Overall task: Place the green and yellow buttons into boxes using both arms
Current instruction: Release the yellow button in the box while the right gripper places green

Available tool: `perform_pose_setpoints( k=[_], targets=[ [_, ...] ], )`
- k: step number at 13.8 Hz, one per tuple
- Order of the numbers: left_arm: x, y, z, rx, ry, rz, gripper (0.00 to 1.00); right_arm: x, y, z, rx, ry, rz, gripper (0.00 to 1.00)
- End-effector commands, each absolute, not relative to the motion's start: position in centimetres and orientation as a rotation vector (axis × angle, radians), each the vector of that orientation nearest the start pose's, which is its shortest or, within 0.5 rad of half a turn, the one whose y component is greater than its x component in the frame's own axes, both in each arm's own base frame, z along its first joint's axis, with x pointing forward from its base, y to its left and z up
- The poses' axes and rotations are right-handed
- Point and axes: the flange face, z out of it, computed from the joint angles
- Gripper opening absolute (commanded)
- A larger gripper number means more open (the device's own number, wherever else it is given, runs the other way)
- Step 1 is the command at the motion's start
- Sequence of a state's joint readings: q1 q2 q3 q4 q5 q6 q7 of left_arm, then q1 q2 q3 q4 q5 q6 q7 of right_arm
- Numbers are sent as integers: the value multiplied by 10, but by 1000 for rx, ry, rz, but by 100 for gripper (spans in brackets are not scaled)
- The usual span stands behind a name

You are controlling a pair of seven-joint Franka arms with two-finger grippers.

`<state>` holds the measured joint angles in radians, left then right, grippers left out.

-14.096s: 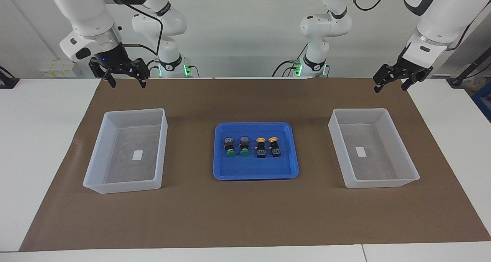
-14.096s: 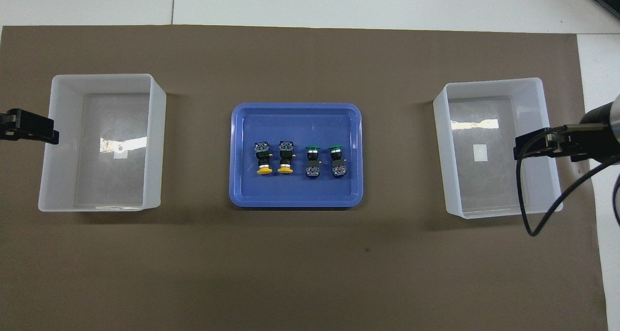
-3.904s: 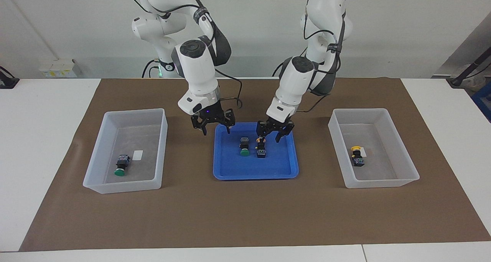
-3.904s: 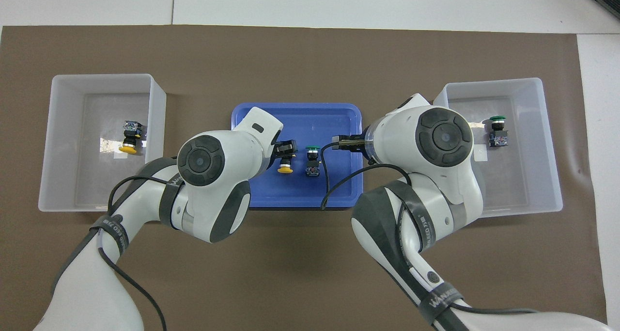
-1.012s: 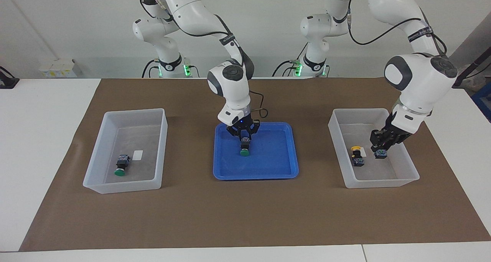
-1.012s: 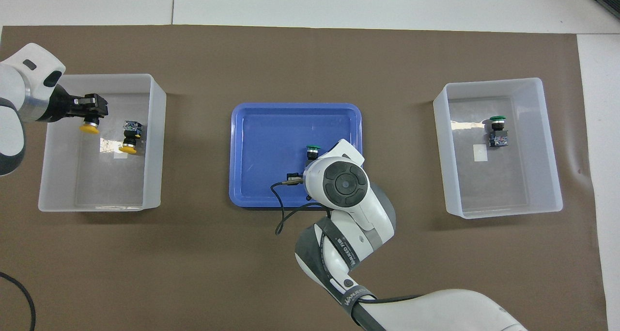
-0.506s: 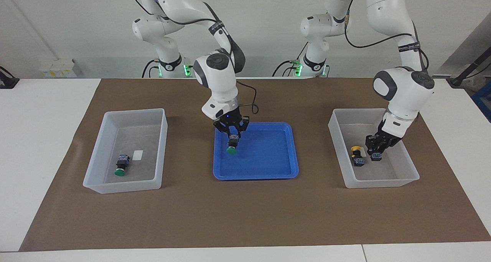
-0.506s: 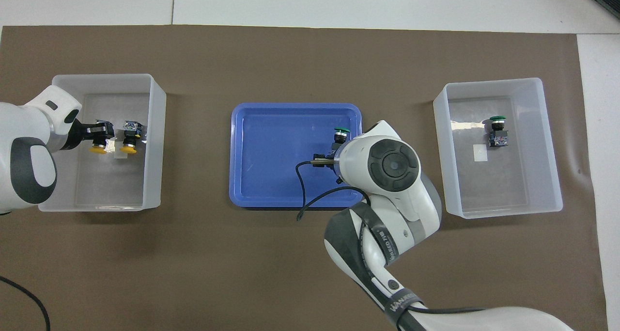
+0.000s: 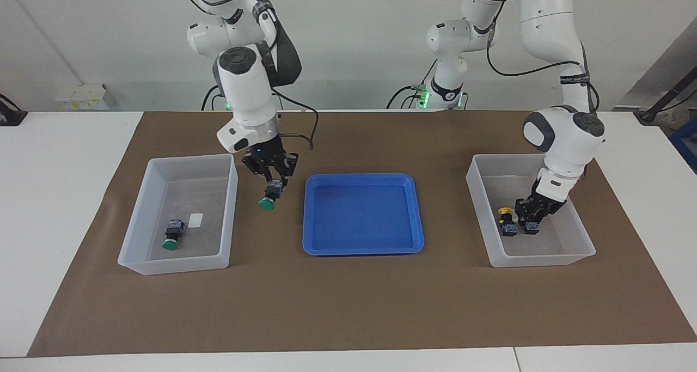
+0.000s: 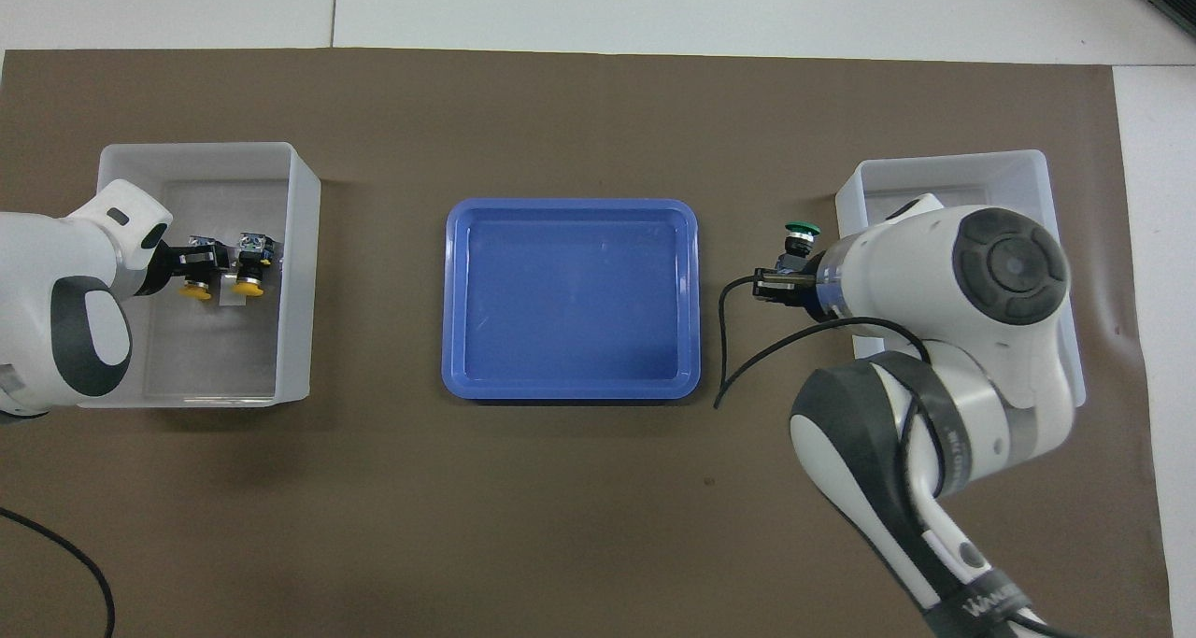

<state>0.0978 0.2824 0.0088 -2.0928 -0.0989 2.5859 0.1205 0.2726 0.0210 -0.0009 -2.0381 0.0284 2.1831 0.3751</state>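
Note:
My right gripper (image 9: 270, 182) is shut on a green button (image 9: 267, 202) and holds it in the air over the mat, between the blue tray (image 9: 362, 219) and the box (image 9: 174, 263) at the right arm's end; the button also shows in the overhead view (image 10: 800, 230). A second green button (image 9: 171, 239) lies in that box. My left gripper (image 9: 531, 218) is low inside the other box (image 9: 539, 260), letting go of a yellow button (image 10: 195, 289) that sits right beside the other yellow button (image 9: 506, 215).
The blue tray in the middle of the brown mat (image 9: 348, 301) holds nothing. Each box has a small white label on its floor (image 9: 195, 220). White table surface borders the mat on three sides.
My right gripper has carried the green button off the blue tray toward the box at the right arm's end. My left gripper has lowered the yellow button beside the other yellow one.

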Motion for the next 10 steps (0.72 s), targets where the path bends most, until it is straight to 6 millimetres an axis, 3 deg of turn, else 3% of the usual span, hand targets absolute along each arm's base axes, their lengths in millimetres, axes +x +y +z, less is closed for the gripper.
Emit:
perform_pose_setpoints(
  k=[1, 6, 10],
  targets=[
    [603, 69, 315, -3152, -71, -331, 89, 534, 93, 437, -3111, 11, -133, 0],
    [623, 71, 398, -3190, -52, -177, 91, 537, -10, 412, -3112, -180, -90, 0],
    [628, 61, 476, -3077, 79, -68, 91, 552, -29, 380, -3091, -225, -105, 0]
  ],
)
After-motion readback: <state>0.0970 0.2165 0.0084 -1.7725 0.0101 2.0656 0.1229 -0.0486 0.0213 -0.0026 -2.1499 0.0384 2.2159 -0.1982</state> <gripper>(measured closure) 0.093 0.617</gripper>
